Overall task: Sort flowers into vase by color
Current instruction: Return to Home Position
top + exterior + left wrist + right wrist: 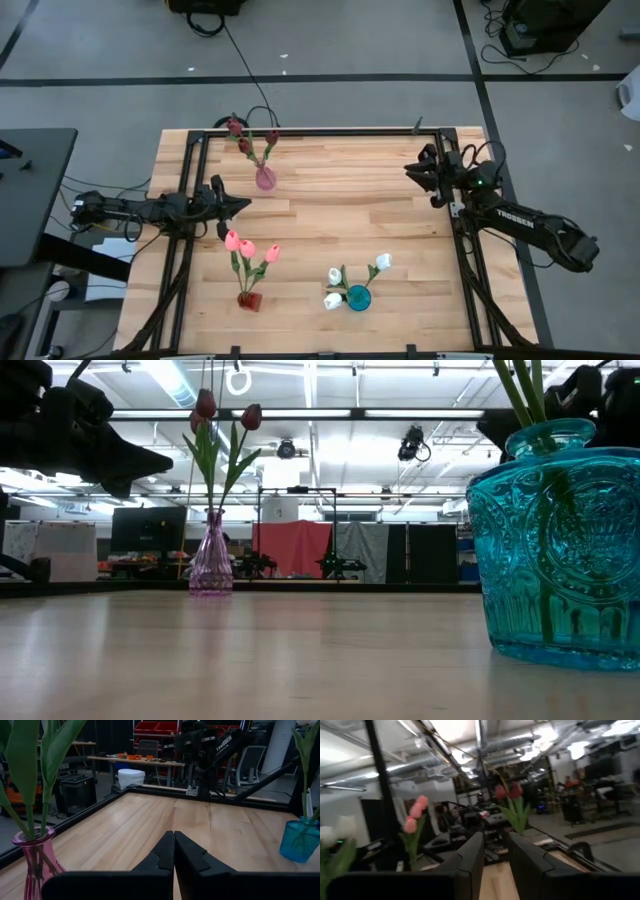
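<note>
Left gripper [174,834] closed, empty, right gripper [495,839] slightly parted, empty

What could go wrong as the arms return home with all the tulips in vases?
1. The left arm holds its shut jaws between the pink glass vase of maroon tulips and the pink tulips in the small red vase; a wide swing could clip either.
2. Those stems lean far out of narrow vases, so a light brush might tip one.
3. The right arm, jaws open, is away from every vase: lower risk.
</note>
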Robot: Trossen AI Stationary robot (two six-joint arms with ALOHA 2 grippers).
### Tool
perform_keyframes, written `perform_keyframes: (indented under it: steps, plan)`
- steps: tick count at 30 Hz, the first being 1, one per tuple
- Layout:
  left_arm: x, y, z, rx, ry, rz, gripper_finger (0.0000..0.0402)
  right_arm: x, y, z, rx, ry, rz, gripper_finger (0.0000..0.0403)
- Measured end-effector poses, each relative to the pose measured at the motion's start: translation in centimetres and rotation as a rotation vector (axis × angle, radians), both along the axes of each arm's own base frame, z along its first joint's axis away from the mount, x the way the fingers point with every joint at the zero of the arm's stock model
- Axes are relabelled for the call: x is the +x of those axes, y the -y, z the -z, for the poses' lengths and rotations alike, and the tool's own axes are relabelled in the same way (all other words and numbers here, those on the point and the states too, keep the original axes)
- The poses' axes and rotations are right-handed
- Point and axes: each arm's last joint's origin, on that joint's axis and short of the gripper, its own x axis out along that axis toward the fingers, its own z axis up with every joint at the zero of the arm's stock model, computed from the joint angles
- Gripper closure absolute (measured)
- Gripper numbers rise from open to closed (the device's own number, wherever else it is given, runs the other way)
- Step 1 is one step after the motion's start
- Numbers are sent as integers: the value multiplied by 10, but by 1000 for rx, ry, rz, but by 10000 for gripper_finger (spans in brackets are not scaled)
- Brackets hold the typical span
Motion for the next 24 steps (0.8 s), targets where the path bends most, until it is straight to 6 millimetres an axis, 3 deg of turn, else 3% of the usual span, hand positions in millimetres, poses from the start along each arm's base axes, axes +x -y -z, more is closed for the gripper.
perform_keyframes:
  steps: [15,24]
  plan:
    - [0,1,0,0,-3,22,391,28,-19,25,11,-182,274,353]
    - [0,1,0,1,-5,33,391,38,-46,29,-39,-234,245,373]
